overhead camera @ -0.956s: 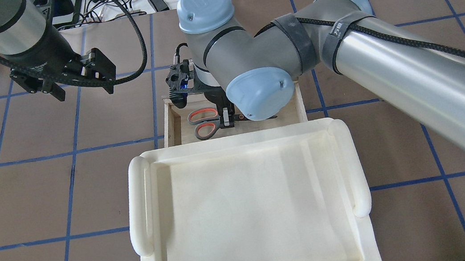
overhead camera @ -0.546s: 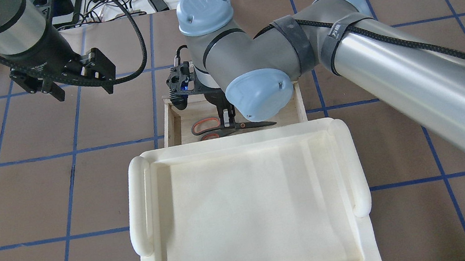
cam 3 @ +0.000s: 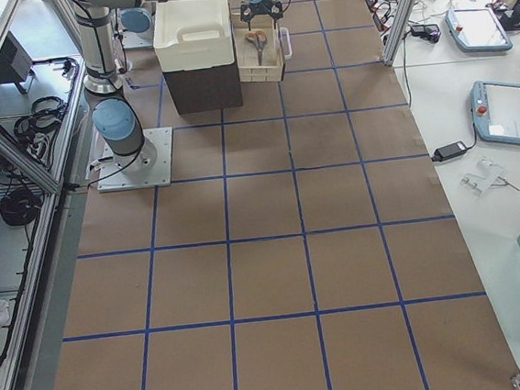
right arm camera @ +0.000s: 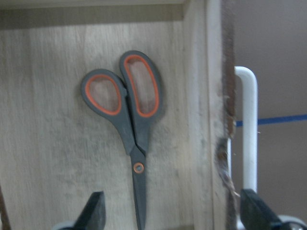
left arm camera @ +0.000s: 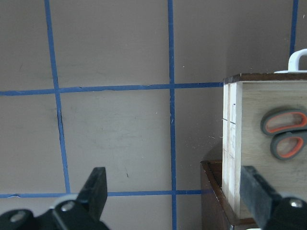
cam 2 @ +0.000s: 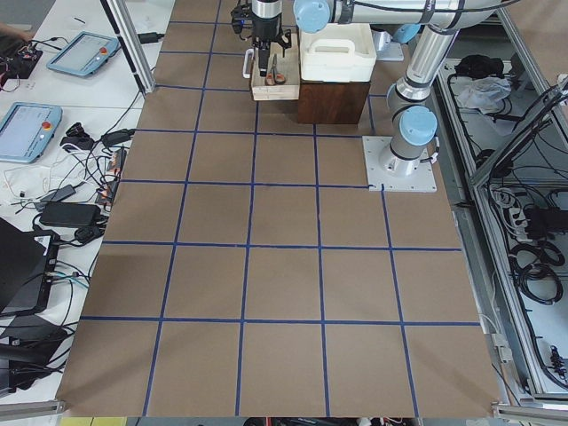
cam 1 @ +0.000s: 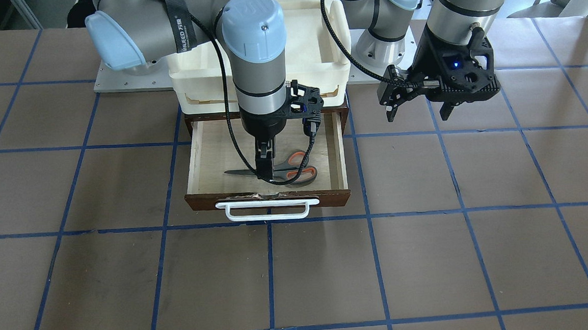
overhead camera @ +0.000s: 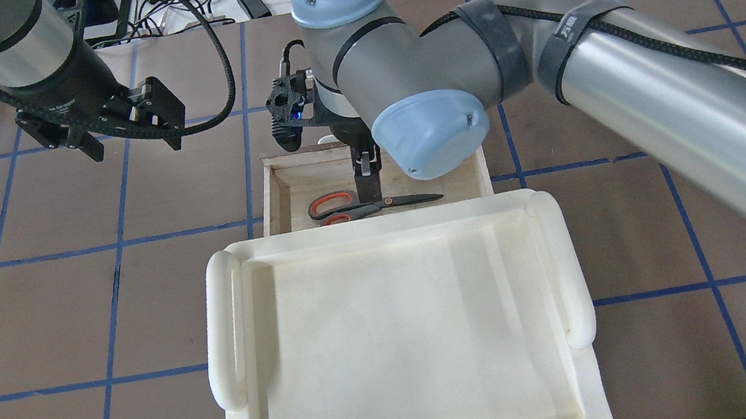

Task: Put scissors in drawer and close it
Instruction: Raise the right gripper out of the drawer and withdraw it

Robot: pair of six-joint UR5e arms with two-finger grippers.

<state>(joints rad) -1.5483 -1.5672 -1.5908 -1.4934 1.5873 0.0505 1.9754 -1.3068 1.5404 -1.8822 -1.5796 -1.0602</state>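
One arm strap (cam 1: 177, 24) bears blurred lettering; scissors (cam 1: 289, 170) lie in drawer (cam 1: 212, 157)

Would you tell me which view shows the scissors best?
The right wrist view: scissors fill the frame, loops and pivot clear, flat on the drawer floor. Front-facing has the right claw across them; overhead partly hides one loop behind the tray; left wrist shows only loops; side views, tiny.

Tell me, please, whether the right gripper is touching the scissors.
Apart: the right wrist view shows the right gripper open, its fingers well clear of the scissors.
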